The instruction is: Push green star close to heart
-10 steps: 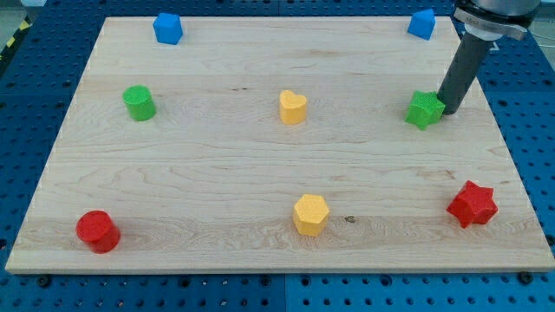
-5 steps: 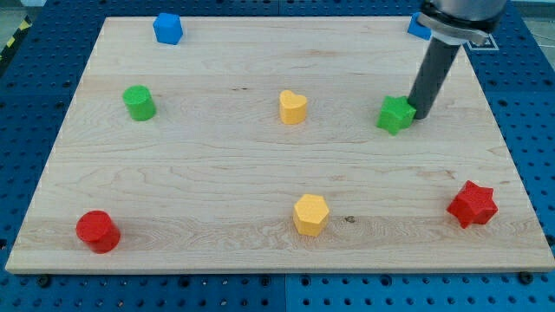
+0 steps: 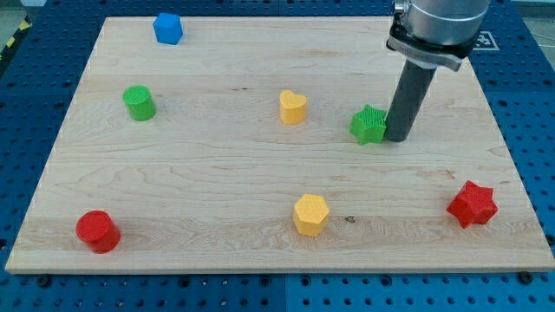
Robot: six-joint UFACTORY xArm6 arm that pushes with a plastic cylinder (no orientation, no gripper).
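The green star [image 3: 368,125] lies on the wooden board [image 3: 217,173], right of centre. The yellow heart [image 3: 292,107] sits at the board's middle, a short way to the star's left and slightly higher. My tip [image 3: 399,137] touches the star's right side. The dark rod rises from it toward the view's top right.
A green cylinder [image 3: 138,102] stands at the left. A blue block [image 3: 167,28] sits at the top left. A red cylinder [image 3: 96,231] is at the bottom left, a yellow hexagon [image 3: 310,215] at bottom centre, a red star [image 3: 472,204] at the bottom right.
My tip has slid left and slightly down, pushing the green star toward the yellow heart. The arm now hides the blue block at the top right.
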